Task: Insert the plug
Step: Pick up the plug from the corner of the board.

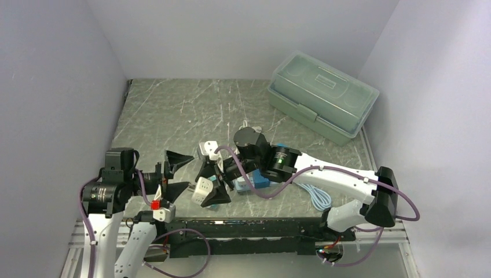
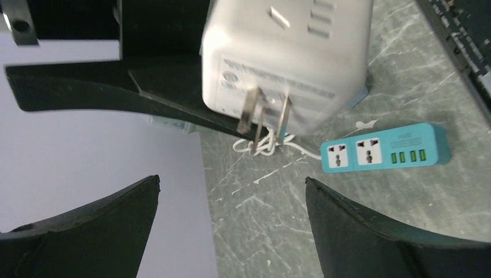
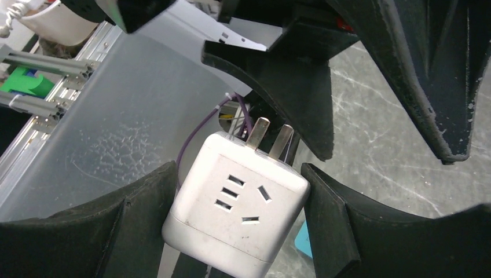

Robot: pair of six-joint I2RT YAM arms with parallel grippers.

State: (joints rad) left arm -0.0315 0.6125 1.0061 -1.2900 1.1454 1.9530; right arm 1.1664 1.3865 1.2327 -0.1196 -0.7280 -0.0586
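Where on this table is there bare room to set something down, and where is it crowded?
Bare: the back-left tabletop, bordered by the left wall and the toolbox. Crowded: centre-front, where the left claw, the right claw gripping the adapter, the power strip and cable cluster.

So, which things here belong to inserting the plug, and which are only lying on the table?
For the job:
- white plug cube, held in the right gripper
- blue power strip

Only lying there:
- green lidded box
- pale blue cable coil, ends hidden
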